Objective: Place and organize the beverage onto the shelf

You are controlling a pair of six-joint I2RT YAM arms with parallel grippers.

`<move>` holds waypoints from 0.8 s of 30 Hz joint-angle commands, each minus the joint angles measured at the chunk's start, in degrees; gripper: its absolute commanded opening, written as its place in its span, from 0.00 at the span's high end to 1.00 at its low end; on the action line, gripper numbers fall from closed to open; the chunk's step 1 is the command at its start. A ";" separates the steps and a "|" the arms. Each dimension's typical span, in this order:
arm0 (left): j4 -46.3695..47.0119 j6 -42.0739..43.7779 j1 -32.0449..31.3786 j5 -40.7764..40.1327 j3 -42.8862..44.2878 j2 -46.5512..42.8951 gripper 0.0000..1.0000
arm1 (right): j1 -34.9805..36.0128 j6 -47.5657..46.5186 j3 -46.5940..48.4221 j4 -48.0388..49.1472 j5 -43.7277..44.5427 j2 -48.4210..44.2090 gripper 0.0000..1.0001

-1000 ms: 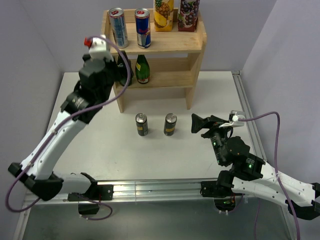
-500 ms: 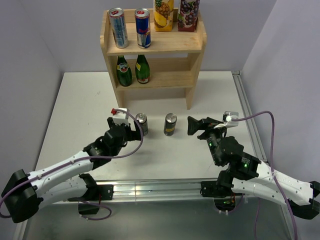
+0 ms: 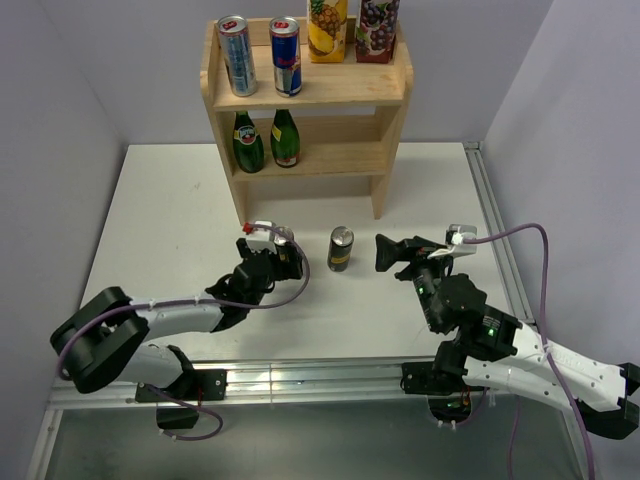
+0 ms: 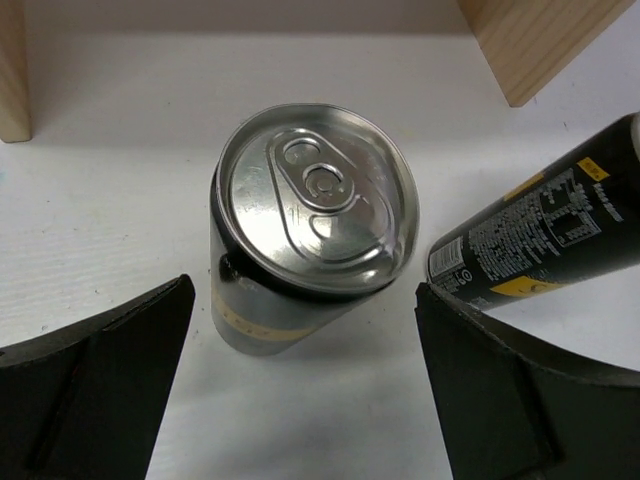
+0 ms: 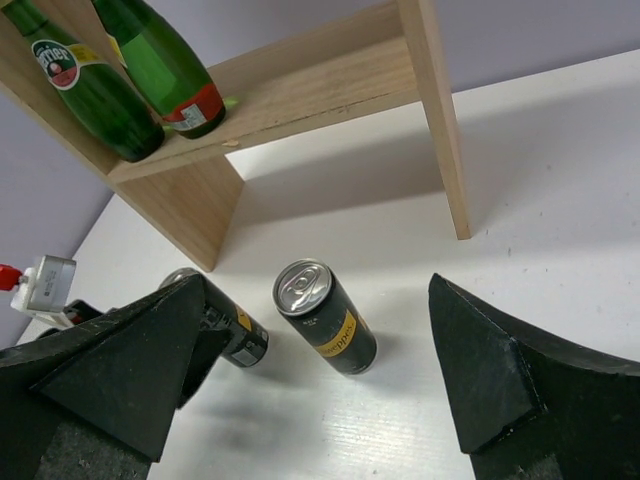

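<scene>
Left gripper [image 4: 302, 300]: your left arm lies low across the white desk [image 3: 170, 210]. Its jaws are spread wide on either side of an upright black drinks can with a yellow band and silver top [image 4: 310, 230], not pressing it.
Right gripper [image 3: 385, 253]: also spread wide and holding nothing. It hovers just right of a second black and yellow can [image 3: 341, 249] and faces it.
Two cans: both stand on the desk in front of the shelf, side by side and apart. In the overhead view the left one is mostly hidden by the left gripper.
Shelf: the small light wooden two-tier shelf [image 3: 335, 155] stands at the far side of the desk.
Lower tier: two green glass bottles [image 3: 247, 142] stand together at its left end.
Top tier: two slim blue and silver cans [image 3: 236, 55] stand on the left, and two fruit juice cartons [image 3: 328, 28] on the right.
Progress: six drinks are shelved and two cans are left, so you look to be on the last stretch.
Change: a second ago your left arm was raised at the lower tier, by the bottles. It has since come down around the left can. Your right gripper has edged a little closer to its can.
</scene>
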 commanded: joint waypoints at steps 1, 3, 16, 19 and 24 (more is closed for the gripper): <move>11.59 -0.40 -0.10 -2.94 0.06 3.52 0.01 | -0.58 0.54 -0.97 0.69 1.58 -0.56 0.00; 13.01 0.13 -0.10 -5.32 0.50 6.60 0.03 | -0.58 0.63 -1.23 0.60 1.58 -0.56 0.00; 13.72 4.17 0.08 -8.40 8.49 18.57 0.96 | -1.37 0.36 -1.94 -1.24 1.84 -2.06 0.00; 10.92 3.30 0.08 -8.14 9.37 16.11 1.00 | -1.46 0.54 -2.12 -0.81 1.76 -2.23 0.00; -3.81 4.17 -0.71 -6.82 19.09 10.75 1.00 | -1.73 0.80 -2.90 0.25 0.97 -1.53 0.00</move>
